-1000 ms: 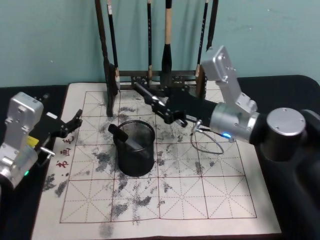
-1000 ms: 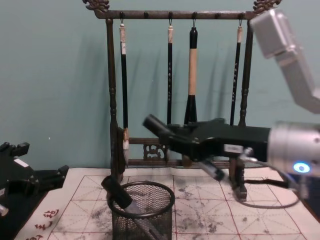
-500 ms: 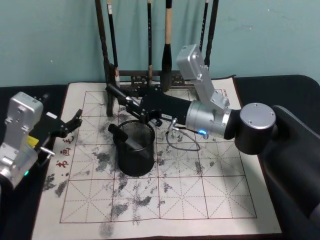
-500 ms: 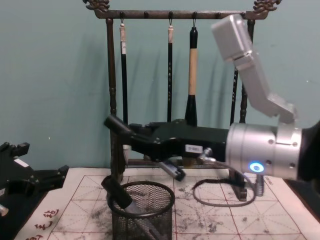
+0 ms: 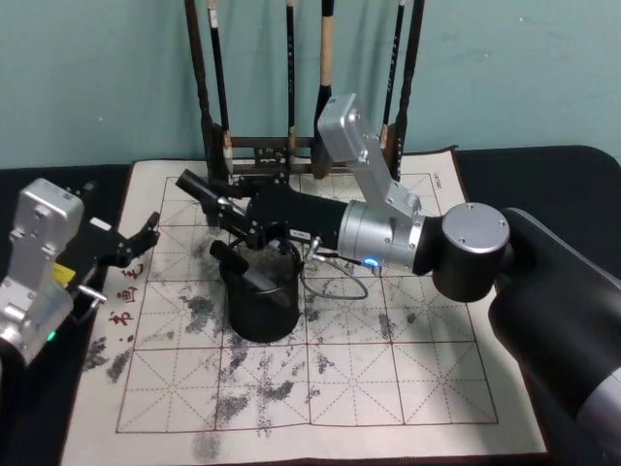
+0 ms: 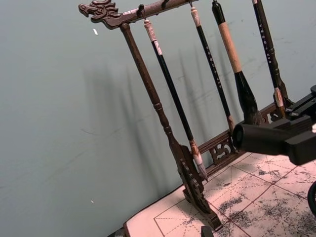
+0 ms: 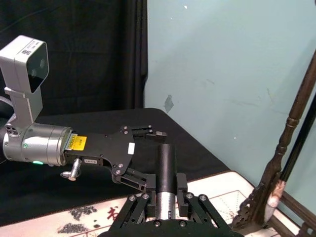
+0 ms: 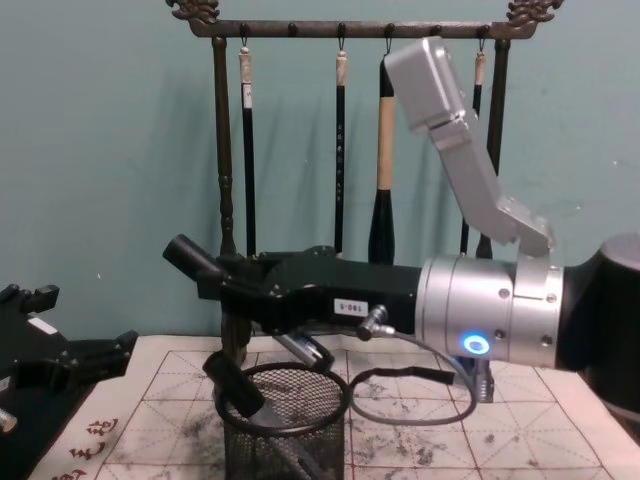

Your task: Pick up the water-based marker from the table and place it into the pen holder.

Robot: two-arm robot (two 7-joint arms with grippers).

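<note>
My right gripper (image 5: 230, 210) is shut on the water-based marker (image 5: 194, 186), whose black cap points up and to the left. In the chest view the marker (image 8: 187, 253) slants down through the gripper (image 8: 238, 287), and its lower end hangs just above the mouth of the pen holder (image 8: 285, 425). The black mesh pen holder (image 5: 262, 296) stands on the gridded felt mat (image 5: 388, 369). A second black-capped marker (image 5: 233, 260) leans inside it. The right wrist view shows the held marker (image 7: 166, 163) between the fingers. My left gripper (image 5: 148, 241) rests open at the mat's left edge.
A tall dark wooden brush rack (image 8: 340, 30) with several hanging brushes stands right behind the holder. A grey cable loop (image 5: 335, 282) hangs from the right arm over the mat. Black table surface (image 5: 543, 175) surrounds the mat.
My right arm has swung leftward with the marker, from over the mat's middle to above the pen holder. The left arm has not moved.
</note>
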